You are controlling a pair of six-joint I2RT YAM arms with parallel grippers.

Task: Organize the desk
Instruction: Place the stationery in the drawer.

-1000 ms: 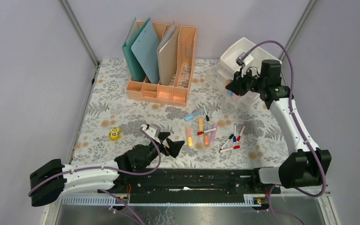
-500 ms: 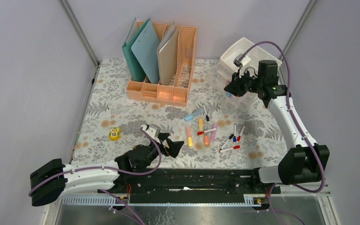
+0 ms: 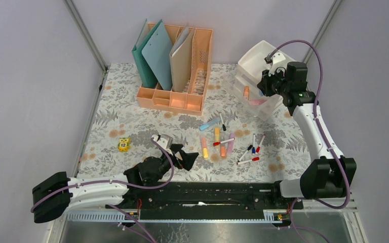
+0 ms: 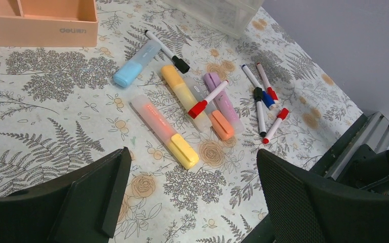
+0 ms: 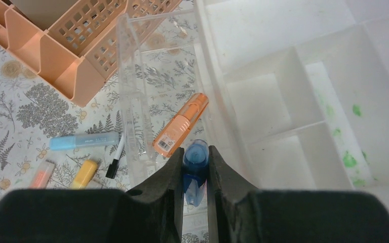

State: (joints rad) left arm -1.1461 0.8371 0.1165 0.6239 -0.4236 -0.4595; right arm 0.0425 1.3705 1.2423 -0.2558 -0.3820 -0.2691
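Observation:
The desk [image 3: 131, 121] has a fern-and-flower cloth. My right gripper [image 3: 265, 83] is shut on a blue highlighter [image 5: 196, 158] and holds it upright above the pulled-out clear drawer [image 5: 131, 91] of the white drawer unit [image 3: 263, 55]. An orange highlighter [image 5: 181, 124] lies in that drawer and also shows in the top view [image 3: 246, 92]. My left gripper [image 3: 186, 157] is open and empty, low over the desk near its front. In the left wrist view [image 4: 192, 152] it stands just short of a yellow-capped highlighter [image 4: 164, 130].
Several highlighters and markers [image 3: 225, 142] lie loose mid-desk. A peach file rack [image 3: 174, 61] with folders stands at the back. A small yellow owl figure [image 3: 124, 145] sits at the left. A light blue highlighter [image 4: 135, 63] lies near the rack's front.
My right gripper has moved right and back over the drawer unit, still holding the blue highlighter. The orange highlighter in the drawer now shows. The left arm has not moved.

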